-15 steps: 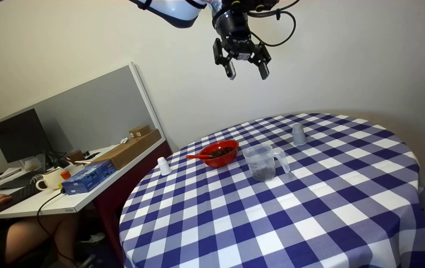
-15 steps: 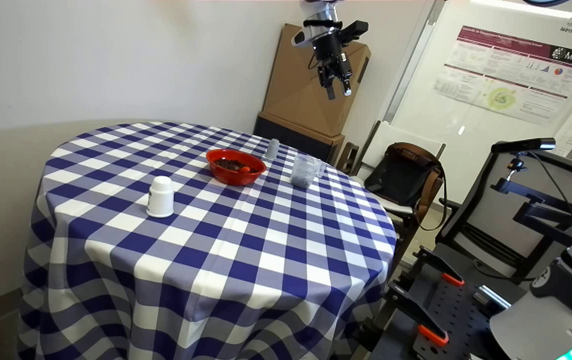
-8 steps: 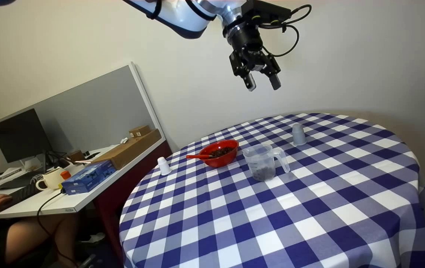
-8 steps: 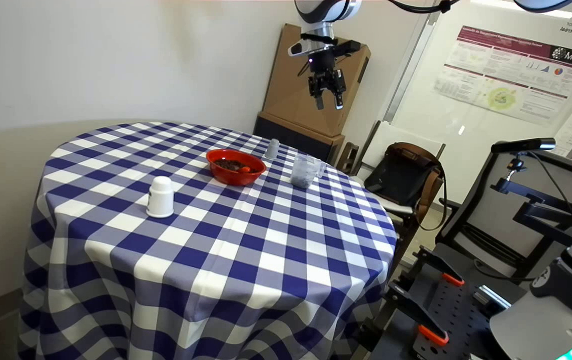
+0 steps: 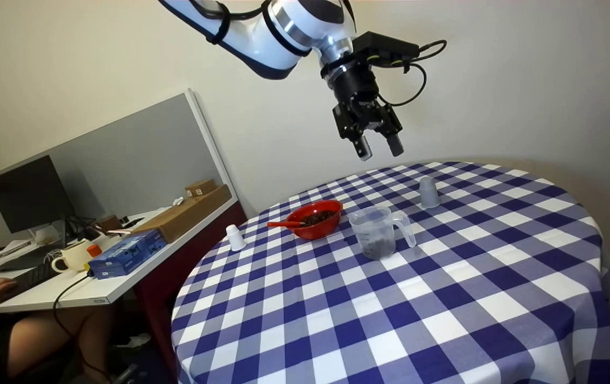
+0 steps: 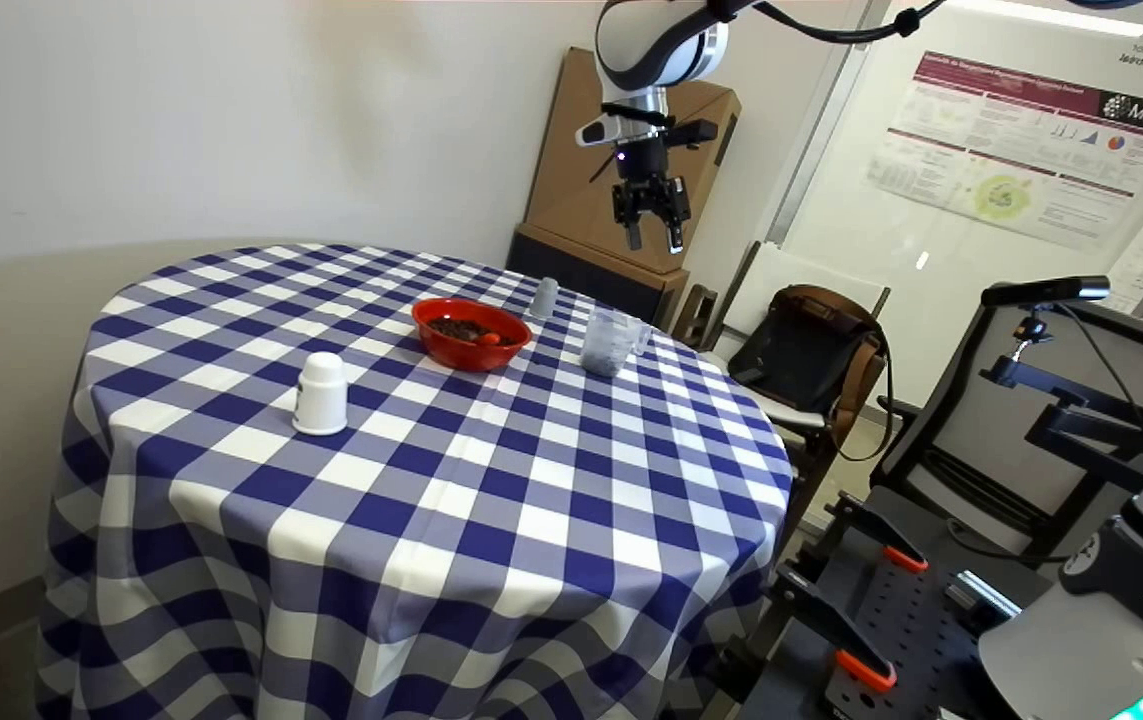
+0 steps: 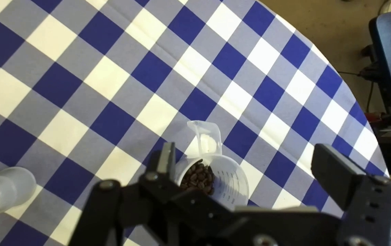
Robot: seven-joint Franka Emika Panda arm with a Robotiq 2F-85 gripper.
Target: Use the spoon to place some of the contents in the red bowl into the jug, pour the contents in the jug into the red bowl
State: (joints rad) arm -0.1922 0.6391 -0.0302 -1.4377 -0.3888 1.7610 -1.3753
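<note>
A checked tabletop point(image 5: 385, 320) spreads around the upright jug point(image 5: 371, 226). The tool point(image 5: 379, 150) hangs well above the jug, fingers point(image 7: 334, 176) spread apart. Near the jug sits the red bowl point(image 5: 318, 232). A translucent cup point(image 7: 7, 188) stands near the jug, a white cup point(image 6: 321, 395) well apart. The spoon point(image 5: 282, 224) rests in the red bowl, handle away from the jug. Dark beans point(image 7: 198, 177) lie inside the jug.

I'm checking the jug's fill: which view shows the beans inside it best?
The wrist view: it looks into the jug, so dark brown beans stand out. Both exterior views show them only as a murky patch through its side.
</note>
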